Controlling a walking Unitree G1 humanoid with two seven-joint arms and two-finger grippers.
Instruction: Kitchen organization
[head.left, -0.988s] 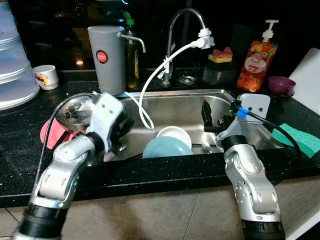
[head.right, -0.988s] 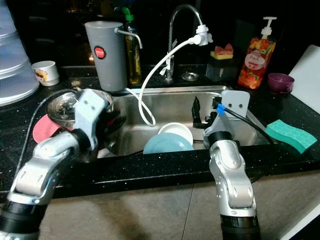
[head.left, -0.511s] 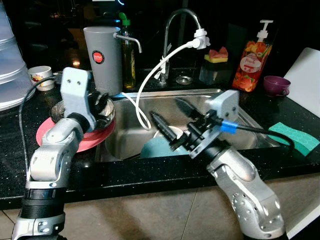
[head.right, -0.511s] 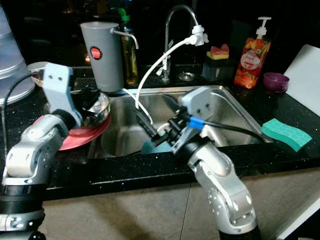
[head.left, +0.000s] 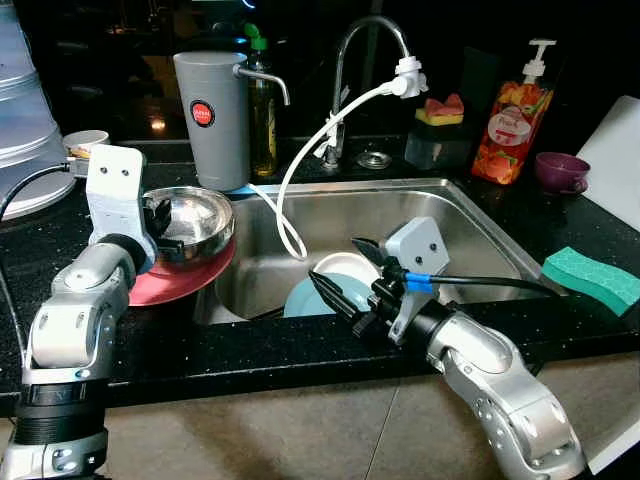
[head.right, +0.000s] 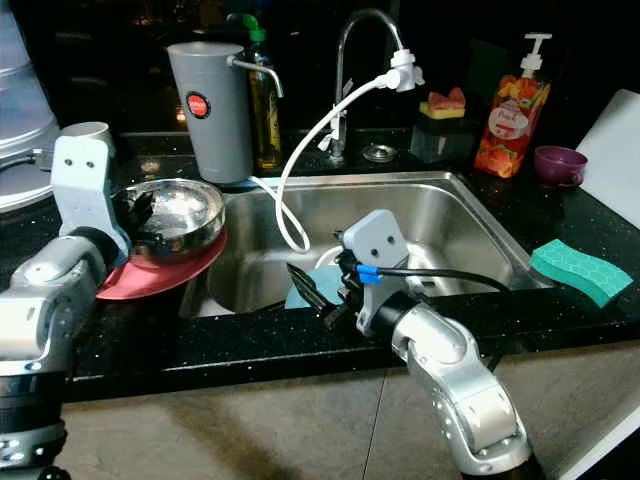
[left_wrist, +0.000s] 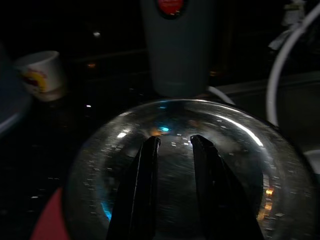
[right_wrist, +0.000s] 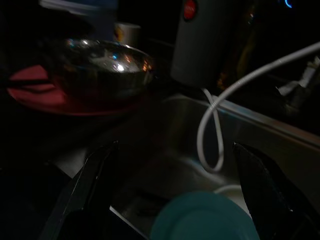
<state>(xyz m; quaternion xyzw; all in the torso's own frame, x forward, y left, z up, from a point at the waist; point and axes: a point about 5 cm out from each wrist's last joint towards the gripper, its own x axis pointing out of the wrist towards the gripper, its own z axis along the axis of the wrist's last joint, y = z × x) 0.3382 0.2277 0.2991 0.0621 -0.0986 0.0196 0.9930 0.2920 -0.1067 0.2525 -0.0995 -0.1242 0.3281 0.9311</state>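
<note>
A steel bowl (head.left: 195, 215) sits on a red plate (head.left: 185, 282) on the black counter left of the sink (head.left: 465, 215). My left gripper (head.left: 160, 214) reaches over the bowl's near-left rim. In the left wrist view its fingers (left_wrist: 145, 190) lie a narrow gap apart above the bowl's inside (left_wrist: 235, 150), with nothing between them. In the sink a teal plate (head.left: 300, 298) leans beside a white bowl (head.left: 345, 266). My right gripper (head.left: 348, 272) hovers over them, wide open and pointing left. The right wrist view looks past the teal plate (right_wrist: 205, 220) toward the steel bowl (right_wrist: 105, 62).
A grey jug (head.left: 212, 115) and an oil bottle (head.left: 264, 110) stand behind the bowl. A faucet (head.left: 365, 45) trails a white hose (head.left: 300, 160) into the sink. A soap bottle (head.left: 512, 110), purple cup (head.left: 560, 170) and green sponge (head.left: 592, 280) are at right, a white cup (head.left: 82, 143) at left.
My left arm swung left from the steel bowl's right side to its left rim, fingers still over it. My right gripper turned left and dropped low over the teal plate. The camera shifted slightly.
</note>
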